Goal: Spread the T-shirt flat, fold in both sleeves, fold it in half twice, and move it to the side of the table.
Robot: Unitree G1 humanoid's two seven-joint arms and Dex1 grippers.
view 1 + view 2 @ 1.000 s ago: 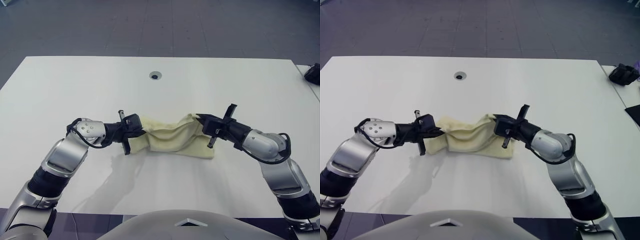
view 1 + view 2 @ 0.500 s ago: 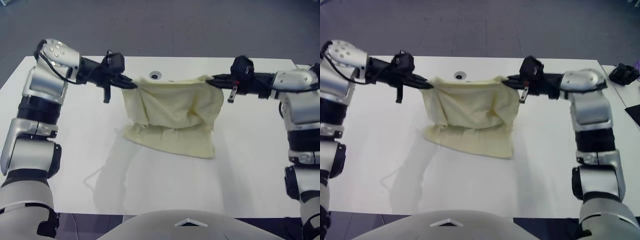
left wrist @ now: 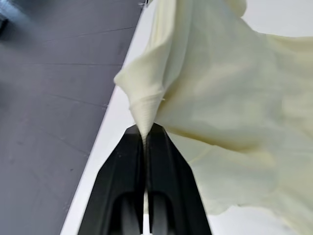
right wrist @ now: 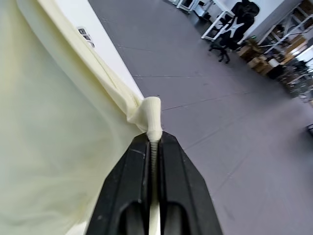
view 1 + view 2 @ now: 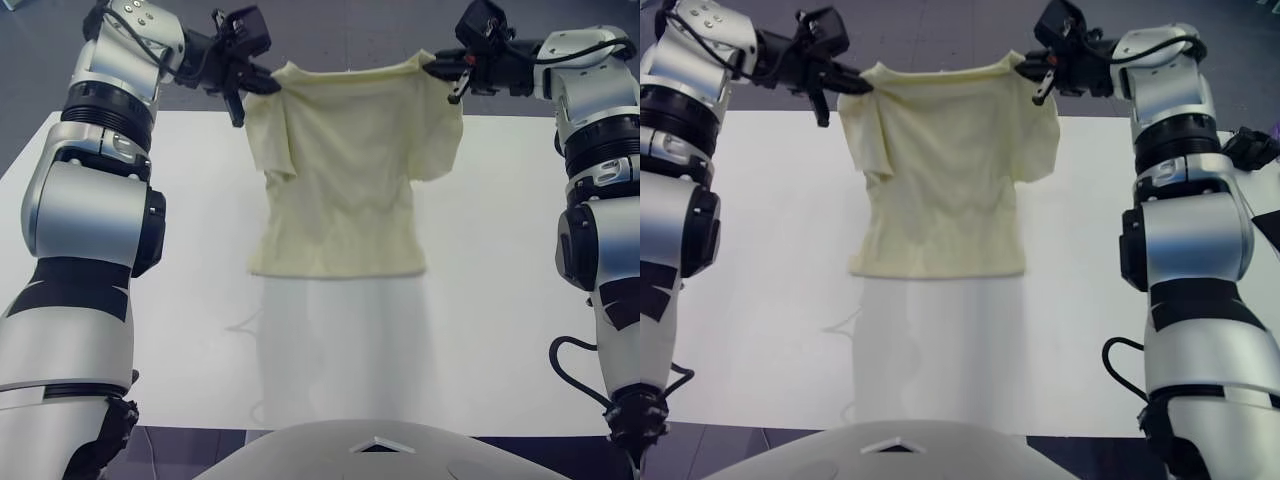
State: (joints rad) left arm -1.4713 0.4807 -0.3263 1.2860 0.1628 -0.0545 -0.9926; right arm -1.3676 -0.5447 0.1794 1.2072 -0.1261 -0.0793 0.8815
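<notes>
Soft matt cloth T-shirt, smooth white table

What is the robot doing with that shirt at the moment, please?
The robot holds a pale yellow T-shirt up by its shoulders, the left pincer shut on one and the right pincer on the other. It hangs full length over the white table, sleeves loose; no fold is made yet.

There is one T-shirt with two sleeves, and one table. There are two grippers: one left gripper and one right gripper. Two black objects lie off to the table's right.
</notes>
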